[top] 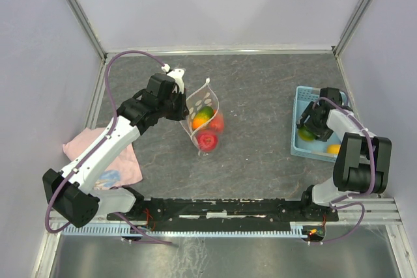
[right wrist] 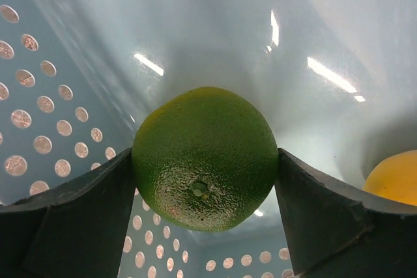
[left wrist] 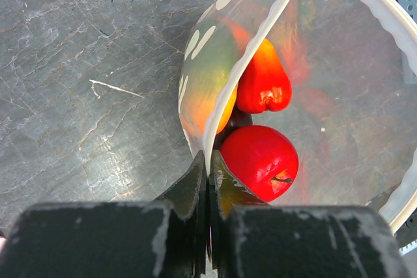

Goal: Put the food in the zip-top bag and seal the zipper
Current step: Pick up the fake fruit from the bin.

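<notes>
Left gripper [top: 180, 99] first, from the top camera: it's out over the middle of the table [top: 267, 89], pinching the near lip of the zip-top bag [top: 199, 103] and holding the mouth up. Three or so fruits are already sitting low in the bag. The right gripper [top: 311, 125] is way off to the right, down in the light-blue basket [top: 300, 96]. A pink cloth [top: 124, 161] lies by the left arm and isn't involved.

Left wrist cam: fingers [left wrist: 189, 187] are pressed flat together right on the zipper [left wrist: 260, 37], that whitish ridge. Good spot, since it's the only stiff part. The film below it is thin and floppy and would likely just crumple or slide out. Inside I can see a red fruit [left wrist: 260, 161], a red-orange one [left wrist: 264, 83] and the mango [left wrist: 208, 89] against the wall.

Right wrist cam: both pads [right wrist: 85, 213] sit against opposite sides of a green fruit [right wrist: 205, 154], so it looks gripped across its widest part, jaws spread wide around it. It's inside the basket, with a yellow fruit [right wrist: 397, 177] just beside it. The skin is glossy and round, so I'd guess light and firm but slippery. A grip across the fat middle seems right, as anything off-centre could squirt it out. The zipper isn't sealed yet.
</notes>
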